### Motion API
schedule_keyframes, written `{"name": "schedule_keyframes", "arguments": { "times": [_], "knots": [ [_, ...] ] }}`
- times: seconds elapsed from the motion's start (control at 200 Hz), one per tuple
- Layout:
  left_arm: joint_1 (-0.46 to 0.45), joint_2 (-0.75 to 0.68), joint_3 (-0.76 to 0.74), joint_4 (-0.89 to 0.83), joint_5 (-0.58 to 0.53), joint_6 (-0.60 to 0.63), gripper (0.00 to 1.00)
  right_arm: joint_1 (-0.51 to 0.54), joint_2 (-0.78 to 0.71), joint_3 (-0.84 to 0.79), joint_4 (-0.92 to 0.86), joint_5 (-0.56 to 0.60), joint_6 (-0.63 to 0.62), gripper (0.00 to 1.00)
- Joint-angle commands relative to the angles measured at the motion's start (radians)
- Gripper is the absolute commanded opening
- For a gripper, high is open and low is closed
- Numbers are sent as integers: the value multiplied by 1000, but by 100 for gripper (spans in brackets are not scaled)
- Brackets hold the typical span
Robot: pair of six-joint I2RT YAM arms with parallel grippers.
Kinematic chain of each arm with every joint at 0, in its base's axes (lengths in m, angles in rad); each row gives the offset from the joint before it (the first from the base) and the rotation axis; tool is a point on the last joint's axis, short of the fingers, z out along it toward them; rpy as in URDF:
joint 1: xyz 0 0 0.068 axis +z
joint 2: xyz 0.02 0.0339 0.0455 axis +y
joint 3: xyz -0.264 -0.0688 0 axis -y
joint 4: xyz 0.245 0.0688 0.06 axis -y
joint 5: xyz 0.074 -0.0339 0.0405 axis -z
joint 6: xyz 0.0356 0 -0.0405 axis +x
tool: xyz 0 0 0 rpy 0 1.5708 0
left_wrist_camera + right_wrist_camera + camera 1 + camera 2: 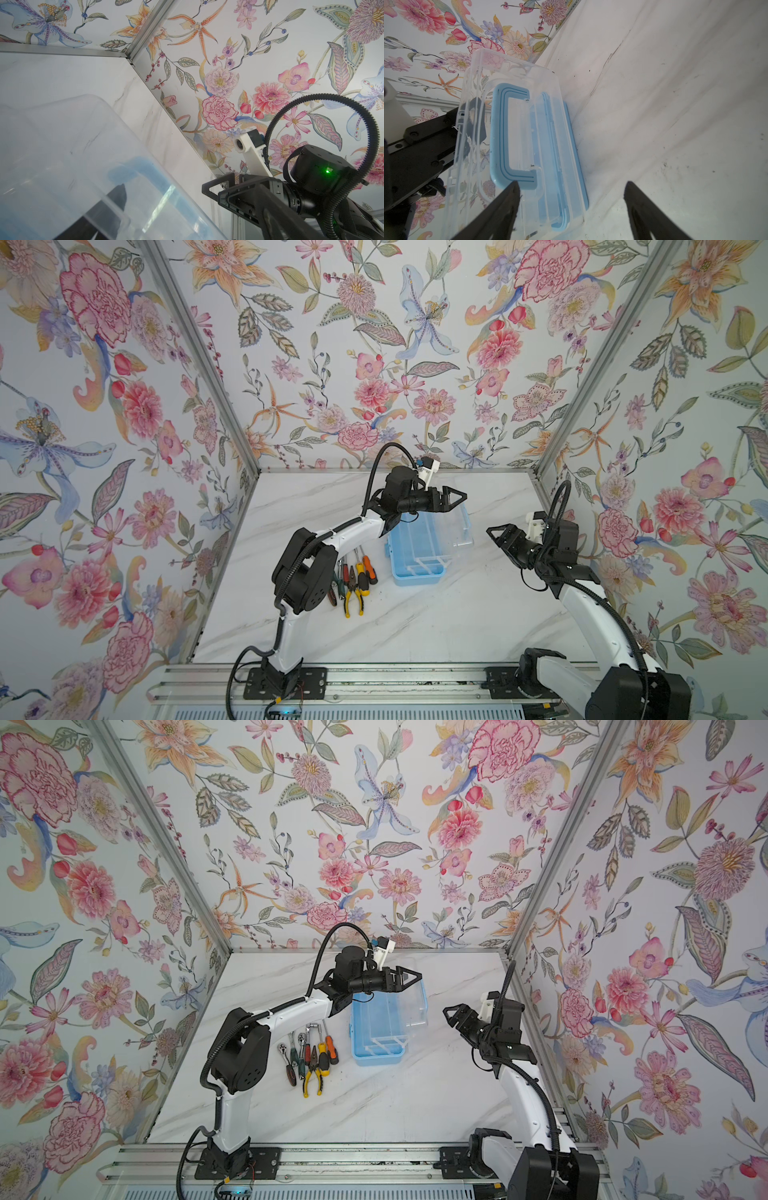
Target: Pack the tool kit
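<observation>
1. Broadly, the cell is closed in by walls [374,344] papered in a large floral print. Bare metal posts [199,356] stand at the two back corners.
2. The desk [415,626] is white with grey marble veining. The right wrist view shows dark specks and scuffs on it.
3. The tool box [417,572] is a pale blue tray set towards the back of the desk. Its clear lid [453,526] is raised on the side of the box facing the right arm, and a blue handle [500,135] shows on it.
4. The hand tools [309,1056] lie in a tight row on the desk, just beside the box on the left arm's side. Among them are yellow-handled pliers [311,1073].
5. The left pincer [455,497] is above the back of the box at the lid's upper edge. It is released, and one finger [118,195] shows through the clear plastic.
6. The right pincer [572,184] is beyond the lid, apart from the box. It is released and grasps nothing.
7. A slotted metal rail [395,680] runs along the desk edge farthest from the box and carries both arm bases.
</observation>
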State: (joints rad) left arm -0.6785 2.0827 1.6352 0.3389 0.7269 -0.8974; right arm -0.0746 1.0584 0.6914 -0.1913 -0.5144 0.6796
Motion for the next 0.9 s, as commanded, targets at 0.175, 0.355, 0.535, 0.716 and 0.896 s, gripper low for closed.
{"name": "schedule_keyframes", "arguments": {
  "times": [0.175, 0.355, 0.535, 0.716, 0.896],
  "knots": [
    [-26, 54, 74, -58, 31, 28, 99, -8, -19, -15, -25, 11, -34, 82],
    [-9, 0, -39, -14, 21, 21, 99, -7, -11, -7, -30, 17, -44, 83],
    [12, -38, -122, 42, 22, 3, 99, -11, 1, 3, -46, 49, -64, 83],
    [16, -39, -144, 81, 34, -11, 99, -39, 13, 11, -54, 49, -85, 84],
    [25, -61, -215, 150, 42, -43, 98, -80, 37, 9, -56, 58, -109, 83]
  ]
}}
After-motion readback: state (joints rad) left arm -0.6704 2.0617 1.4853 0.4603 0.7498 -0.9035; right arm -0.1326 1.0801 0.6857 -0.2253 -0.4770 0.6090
